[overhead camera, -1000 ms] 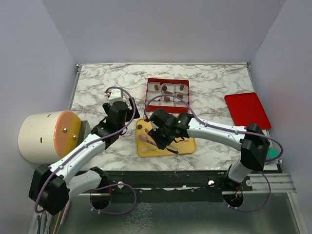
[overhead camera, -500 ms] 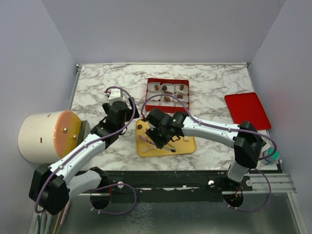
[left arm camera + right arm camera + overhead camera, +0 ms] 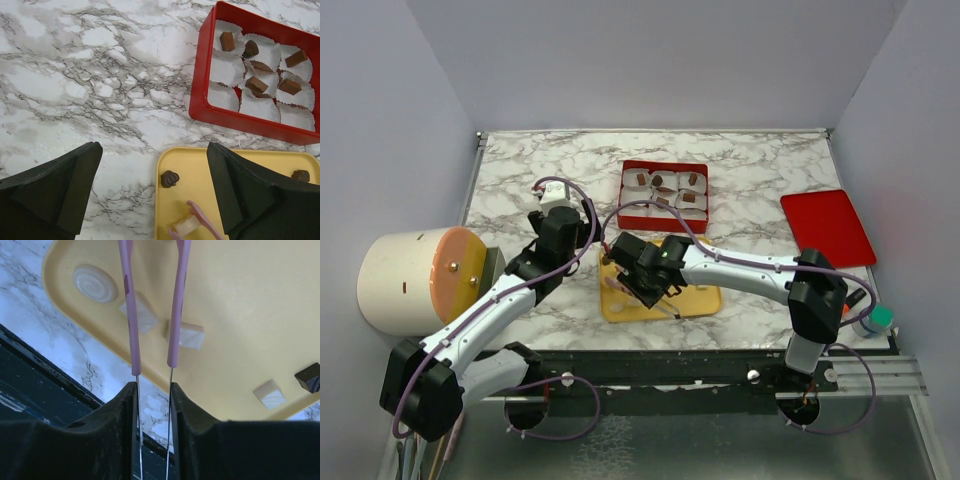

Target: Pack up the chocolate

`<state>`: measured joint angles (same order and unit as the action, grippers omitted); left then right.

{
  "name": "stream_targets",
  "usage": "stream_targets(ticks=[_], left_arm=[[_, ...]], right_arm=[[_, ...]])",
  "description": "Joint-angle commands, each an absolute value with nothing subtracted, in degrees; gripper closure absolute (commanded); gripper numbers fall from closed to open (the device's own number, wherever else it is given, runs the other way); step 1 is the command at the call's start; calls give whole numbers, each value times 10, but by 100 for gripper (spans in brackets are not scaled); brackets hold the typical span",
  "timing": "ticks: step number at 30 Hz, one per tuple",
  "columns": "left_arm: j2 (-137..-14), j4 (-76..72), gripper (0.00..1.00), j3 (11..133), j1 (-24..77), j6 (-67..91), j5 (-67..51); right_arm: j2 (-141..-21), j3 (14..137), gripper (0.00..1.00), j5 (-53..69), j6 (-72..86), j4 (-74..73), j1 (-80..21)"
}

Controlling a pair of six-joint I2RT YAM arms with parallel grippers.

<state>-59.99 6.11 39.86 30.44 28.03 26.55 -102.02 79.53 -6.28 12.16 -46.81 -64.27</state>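
The right gripper (image 3: 152,390) clamps the tweezers (image 3: 129,315), their arms slightly spread; whether the tips pinch anything cannot be told. The nearest chocolate (image 3: 170,178), on the tray (image 3: 190,165), lies between them

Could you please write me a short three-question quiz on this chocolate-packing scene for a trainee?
1. True or false: the left gripper is shut.
2. What tool does the right gripper hold?
3. The red box holding cupped chocolates stands: A) on the table beside the yellow tray; B) on the yellow tray; C) in the left gripper.
Key: 1 false, open; 2 pink tweezers; 3 A.
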Motion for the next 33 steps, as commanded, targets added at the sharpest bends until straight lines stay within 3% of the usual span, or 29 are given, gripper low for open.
stream_targets(ticks=[1,8,18,33], left_arm=[[-587,54,3,401,301,282,260],[-581,58,3,403,300,285,271],[-567,65,3,404,299,286,293],[-564,65,3,403,298,287,297]], right_arm=[[-1021,810,72,-110,133,-498,-651],[-997,811,84,-132,144,-508,-652],[-973,848,88,-160,161,-529,-652],[-983,922,86,-221,159,-537,-610]])
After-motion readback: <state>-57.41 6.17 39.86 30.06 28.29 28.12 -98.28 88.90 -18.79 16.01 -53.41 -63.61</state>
